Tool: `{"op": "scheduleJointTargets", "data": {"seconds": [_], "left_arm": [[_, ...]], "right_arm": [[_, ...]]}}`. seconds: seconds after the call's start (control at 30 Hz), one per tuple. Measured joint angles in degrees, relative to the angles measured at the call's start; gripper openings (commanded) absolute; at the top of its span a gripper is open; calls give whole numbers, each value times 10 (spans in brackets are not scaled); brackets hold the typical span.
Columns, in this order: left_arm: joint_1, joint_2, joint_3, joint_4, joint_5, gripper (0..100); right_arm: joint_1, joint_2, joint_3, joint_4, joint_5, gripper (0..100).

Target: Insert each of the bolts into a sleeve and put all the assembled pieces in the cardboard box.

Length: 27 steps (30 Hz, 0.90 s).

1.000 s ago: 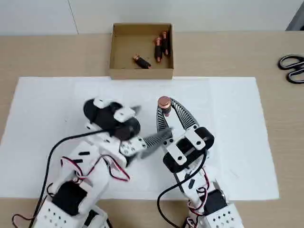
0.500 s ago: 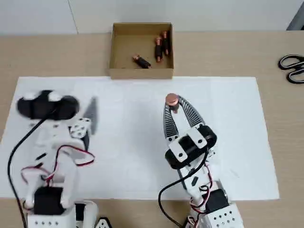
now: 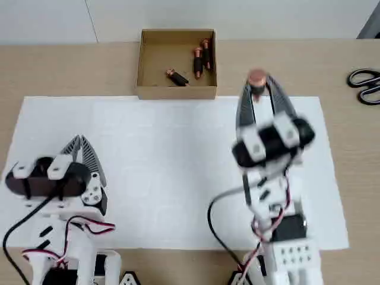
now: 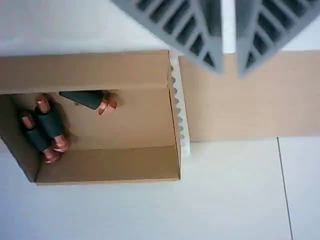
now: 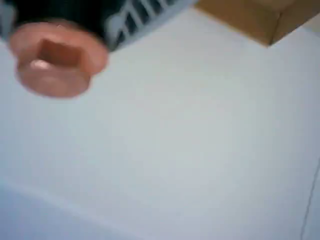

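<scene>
Holding the assembled piece (image 3: 256, 78) clamped in right end effector (image 3: 257, 90), copper head up, over the far edge of the paper sheet (image 3: 178, 172), near the cardboard box (image 3: 177, 92) on its right side. Swing left until square over the opening, drop below the walls before releasing, and aim for the bare left half, away from the three pieces (image 3: 198, 62) already inside. Keep the clamp firm in transit to avoid shedding the bolt. Leave left end effector (image 3: 79, 142) parked at the near-left of the worktop (image 3: 71, 65), all but closed on nothing.

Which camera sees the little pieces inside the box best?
The left wrist view: the three assembled pieces lie large inside the cardboard box. The high view has them small and far off. The right wrist view catches a box corner, not its inside.
</scene>
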Motion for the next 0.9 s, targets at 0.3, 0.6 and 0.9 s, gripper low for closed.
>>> {"op": "scheduleJointTargets", "data": {"seconds": [0.3, 0.6, 0.9], "left_arm": [[0, -7, 5, 1, 0, 6], [0, -7, 5, 1, 0, 6], [0, -7, 5, 1, 0, 6]], "right_arm": [[-20, 420, -275, 93, 0, 4], [-41, 740, -533, 49, 0, 4], [-41, 1002, -802, 6, 0, 4]]}}
